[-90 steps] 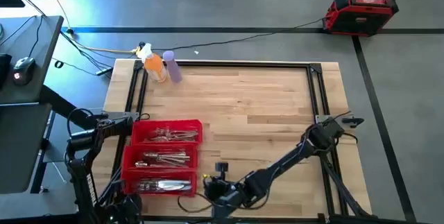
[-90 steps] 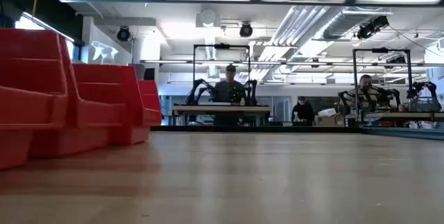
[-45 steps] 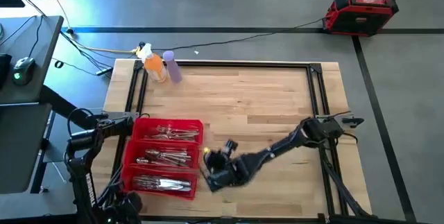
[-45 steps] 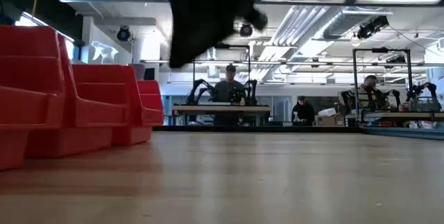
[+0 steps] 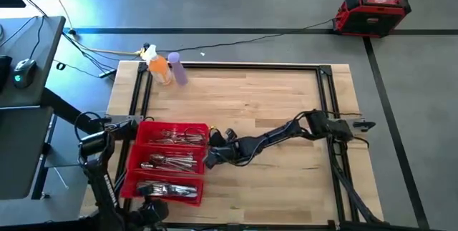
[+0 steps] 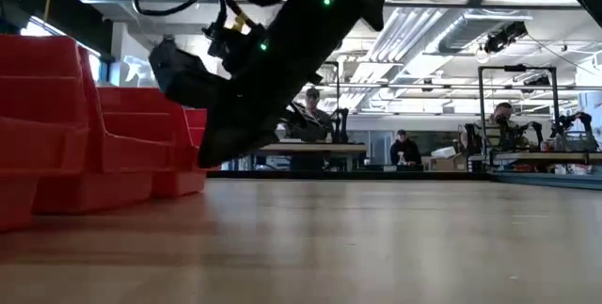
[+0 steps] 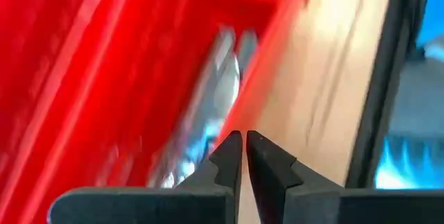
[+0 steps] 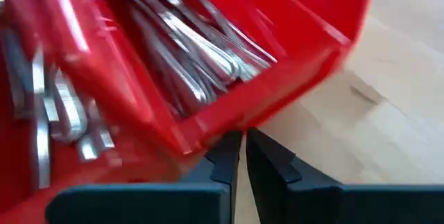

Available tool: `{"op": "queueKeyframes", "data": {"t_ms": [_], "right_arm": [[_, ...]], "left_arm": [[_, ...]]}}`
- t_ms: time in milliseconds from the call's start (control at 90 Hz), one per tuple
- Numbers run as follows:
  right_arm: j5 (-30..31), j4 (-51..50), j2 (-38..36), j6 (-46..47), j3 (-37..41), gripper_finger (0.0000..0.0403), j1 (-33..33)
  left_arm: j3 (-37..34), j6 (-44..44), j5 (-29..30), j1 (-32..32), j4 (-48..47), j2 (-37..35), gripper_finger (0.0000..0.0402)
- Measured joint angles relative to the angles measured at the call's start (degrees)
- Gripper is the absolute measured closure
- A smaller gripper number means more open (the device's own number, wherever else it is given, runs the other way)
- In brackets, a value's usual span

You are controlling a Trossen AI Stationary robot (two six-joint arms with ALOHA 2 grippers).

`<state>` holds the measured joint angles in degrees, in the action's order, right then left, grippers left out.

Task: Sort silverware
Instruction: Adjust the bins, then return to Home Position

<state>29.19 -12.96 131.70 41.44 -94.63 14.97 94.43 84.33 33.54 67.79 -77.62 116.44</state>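
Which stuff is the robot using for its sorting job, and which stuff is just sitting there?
For the job:
- shiny silver-metal forks, knives and spoons
- red plastic three-bin tray
- right claw, shut, beside the tray
- left claw, shut

Just sitting there:
- orange bottle
- purple bottle
- red toolbox on the floor

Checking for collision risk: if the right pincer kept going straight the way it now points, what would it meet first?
Most likely the outer wall of the red tray. The right pincer, fingers shut, points at that rim from just outside, with the silverware lying behind it. How close it is stays unclear.
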Motion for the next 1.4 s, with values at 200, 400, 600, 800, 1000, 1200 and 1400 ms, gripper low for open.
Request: {"op": "queueKeyframes", "data": {"t_ms": [200,400,600,800,1000,1200,1400], "right_arm": [[-0.1,0.1,-0.3,-1.7,-0.2,0.0387,0.0],[5.2,-5.7,-3.3,-3.4,-0.2,0.0387,0.8],[8.3,-9.7,-9.4,-8.7,-0.3,0.0387,5.0],[8.6,-19.1,-16.4,-11.9,-0.3,0.0387,12.0],[10.4,-37.4,-22.5,-4.9,-0.1,0.0387,18.3],[13.5,-52.1,-25.3,7.9,0.0,0.0387,22.9],[13.7,-56.6,-25.4,12.4,0.0,0.0387,27.1]], "left_arm": [[0.0,-4.3,3.1,-3.8,0.2,0.0,0.0394],[0.6,-6.7,0.1,-5.7,0.0,0.0,0.0394],[3.2,-3.2,-4.2,-3.1,-0.1,0.0,0.0394],[6.6,4.0,5.3,4.1,-3.4,0.0,0.0394],[5.0,12.4,22.3,9.9,-11.2,-5.5,0.0395],[-7.7,6.7,27.3,4.2,-5.2,-18.9,0.0401],[-26.0,-23.9,23.1,-8.1,31.4,-34.0,0.0401]]}}
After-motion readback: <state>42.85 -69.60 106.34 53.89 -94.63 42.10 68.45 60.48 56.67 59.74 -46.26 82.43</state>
